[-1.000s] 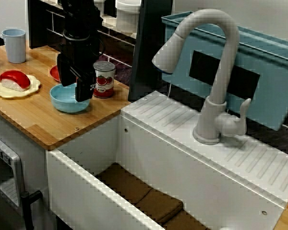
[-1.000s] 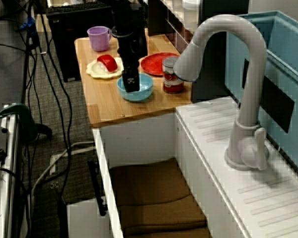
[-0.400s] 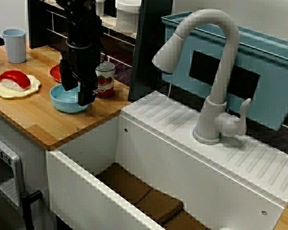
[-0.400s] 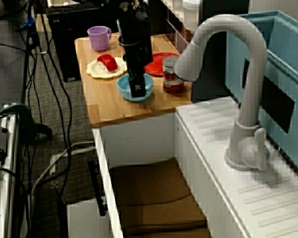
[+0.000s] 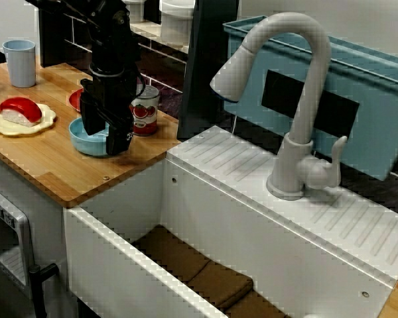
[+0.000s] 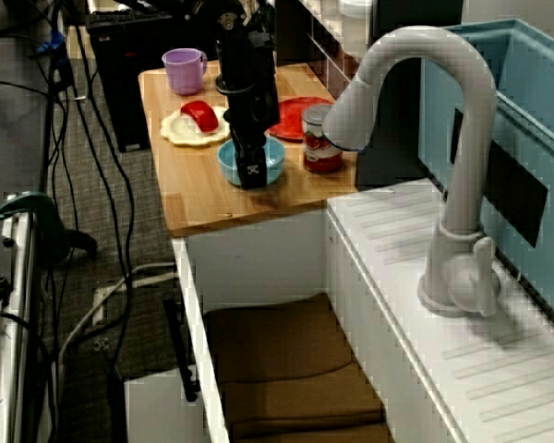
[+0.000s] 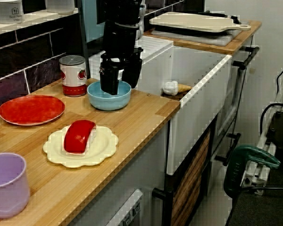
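A: Gripper (image 7: 120, 84) first. State?

B: Black, blocky fingers, pointing straight down and spread fully open. In the counter-end view one finger (image 7: 109, 81) dips inside the blue bowl (image 7: 108, 101). The other hangs at the rim on the sink side. Can't tell if the pads touch the rim.

A: Bowl details?

B: Round, smooth, glossy light blue, shallow. It sits upright on the wooden counter (image 7: 146, 106), near the front corner beside the sink. The faucet-side view has the gripper (image 5: 106, 136) covering the right half of the bowl (image 5: 85, 144). The high view matches: gripper (image 6: 251, 175) over the bowl (image 6: 273, 166).

A: Neighbours?

B: A tin can (image 7: 73, 75) stands upright just behind the bowl: ribbed metal, red tomato label. A flat, glossy red plate (image 7: 30, 109) lies left of the can. Nearer the camera is a cream plate (image 7: 101, 146) with a scalloped rim, carrying a sushi piece (image 7: 79, 135) with a shiny red top on a white base. A lilac mug (image 7: 7, 183) is at the near end.

A: Further out?

B: The counter has light planks with visible grain. Next to it is the white sink (image 5: 186, 199), a deep box shape with a ribbed drainboard. Its arched matte faucet (image 5: 298, 99) is pale grey, and brown mats (image 5: 205, 271) lie in the basin. A teal bin (image 5: 358, 86) stands behind the faucet.
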Tool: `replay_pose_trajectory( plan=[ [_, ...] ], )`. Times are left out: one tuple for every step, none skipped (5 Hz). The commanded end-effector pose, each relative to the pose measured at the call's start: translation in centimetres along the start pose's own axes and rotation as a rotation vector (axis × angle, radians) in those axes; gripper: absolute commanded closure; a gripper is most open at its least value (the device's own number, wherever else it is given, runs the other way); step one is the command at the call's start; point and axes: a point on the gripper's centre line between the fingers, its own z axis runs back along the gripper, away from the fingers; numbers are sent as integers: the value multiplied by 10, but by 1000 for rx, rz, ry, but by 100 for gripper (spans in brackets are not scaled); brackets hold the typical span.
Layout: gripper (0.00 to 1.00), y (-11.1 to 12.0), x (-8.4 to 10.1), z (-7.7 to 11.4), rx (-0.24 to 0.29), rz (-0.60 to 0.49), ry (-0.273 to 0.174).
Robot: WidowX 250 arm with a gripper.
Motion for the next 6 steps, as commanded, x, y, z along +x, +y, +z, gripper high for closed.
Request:
replay_pose_trajectory(
  plan=[
    [100,-2,7,4,14,7,-42],
    [100,0,4,0,16,8,-56],
    [100,1,1,-1,21,8,-46],
    [100,8,4,0,15,17,-28],
    [100,21,10,6,10,21,-28],
    [100,39,15,15,-5,27,-52]
  ],
)
